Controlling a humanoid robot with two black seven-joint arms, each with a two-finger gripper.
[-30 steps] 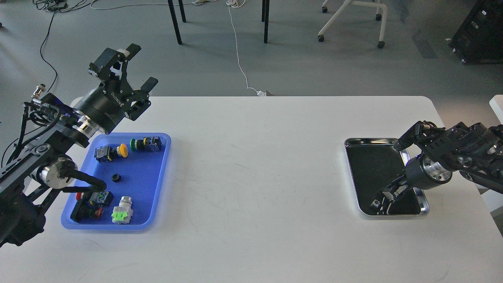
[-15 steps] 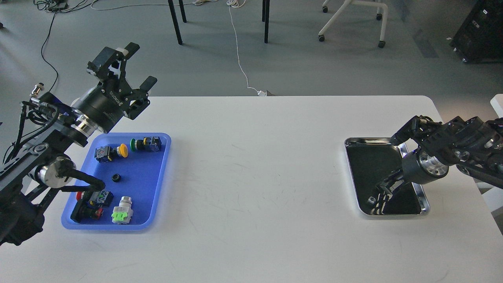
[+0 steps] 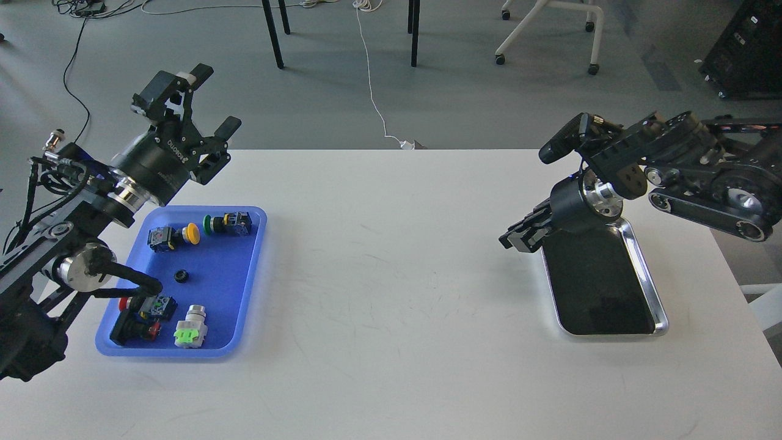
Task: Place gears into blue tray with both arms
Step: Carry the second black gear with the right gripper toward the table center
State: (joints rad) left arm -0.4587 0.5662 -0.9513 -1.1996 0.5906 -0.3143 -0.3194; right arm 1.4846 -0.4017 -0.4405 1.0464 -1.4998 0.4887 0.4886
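The blue tray (image 3: 255, 275) lies at the table's left. One small black gear (image 3: 181, 276) rests near its middle among coloured push-button switches. My left gripper (image 3: 215, 101) hangs open above the tray's far left corner, with nothing between its fingers. My right gripper (image 3: 518, 236) hovers over the table just off the far left corner of the steel tray (image 3: 649, 287). It points left and downward, and its dark fingers blend together. No gear shows in it. The steel tray's dark bottom looks bare.
Several switches sit in the blue tray: a yellow-capped one (image 3: 172, 236), a green-capped one (image 3: 227, 223), a red one (image 3: 142, 318), and a grey and green one (image 3: 190, 327). My left arm's elbow overhangs the tray's left edge. Chair and table legs stand on the floor behind the table.
My right arm has lifted out of the steel tray and swung up and left to its far left corner. The left gripper has stayed still.
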